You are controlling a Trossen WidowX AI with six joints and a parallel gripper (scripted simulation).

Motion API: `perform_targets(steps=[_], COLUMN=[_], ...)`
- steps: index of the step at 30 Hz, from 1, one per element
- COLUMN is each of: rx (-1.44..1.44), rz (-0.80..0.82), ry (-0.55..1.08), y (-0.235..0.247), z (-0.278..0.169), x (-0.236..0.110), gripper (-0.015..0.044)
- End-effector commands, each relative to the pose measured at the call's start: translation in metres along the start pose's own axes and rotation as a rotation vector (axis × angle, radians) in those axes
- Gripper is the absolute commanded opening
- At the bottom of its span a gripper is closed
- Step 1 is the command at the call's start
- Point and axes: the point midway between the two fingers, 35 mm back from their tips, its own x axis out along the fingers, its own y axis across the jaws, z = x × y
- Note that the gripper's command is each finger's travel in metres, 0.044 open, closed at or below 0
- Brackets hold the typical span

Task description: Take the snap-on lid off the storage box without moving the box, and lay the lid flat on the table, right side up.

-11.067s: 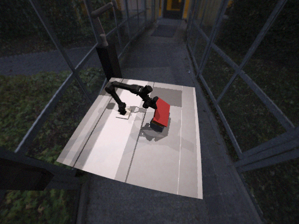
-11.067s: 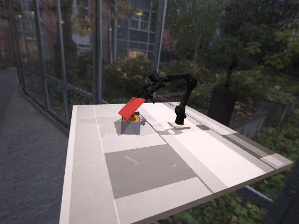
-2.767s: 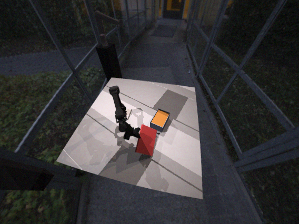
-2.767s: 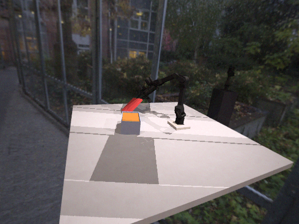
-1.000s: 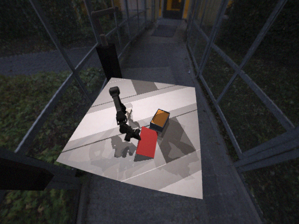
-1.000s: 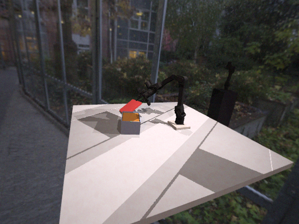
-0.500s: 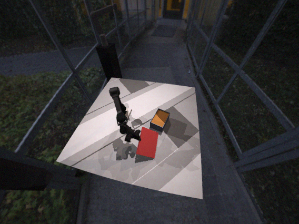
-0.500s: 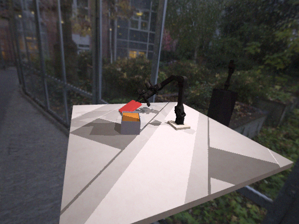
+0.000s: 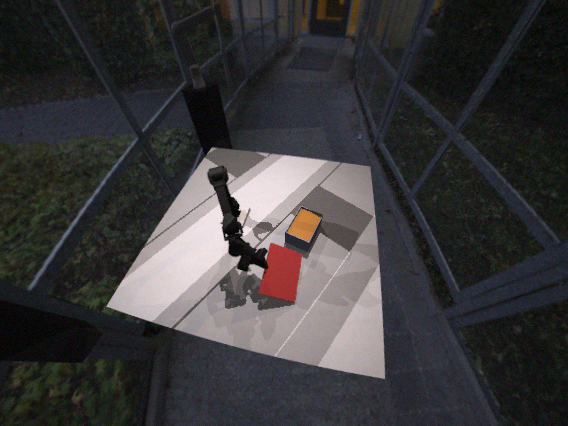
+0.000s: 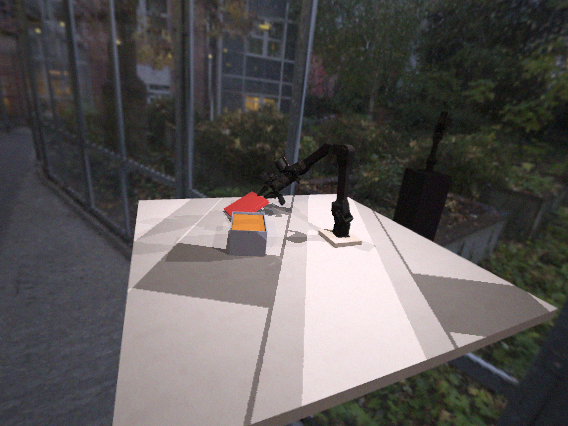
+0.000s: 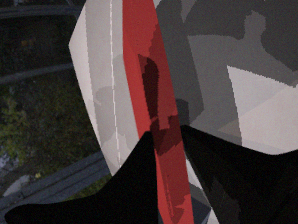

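Top view: one red lid is gripped by its edge in the single gripper, jaws closed on it, and is held above the table, off the box. One storage box is seen uncovered, its orange inside showing, just beside the lid and nearer the table's right edge. One arm is counted.
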Motion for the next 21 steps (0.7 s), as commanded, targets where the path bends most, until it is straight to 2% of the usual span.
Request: perform_targets(steps=[1,21], rx=[0.022,0.022], rz=[-0.032,-0.032], ry=[0.014,0.014], y=[-0.016,-0.028], z=[-0.004,-0.004], x=[0.007,0.017], gripper=[0.0000,0.0000])
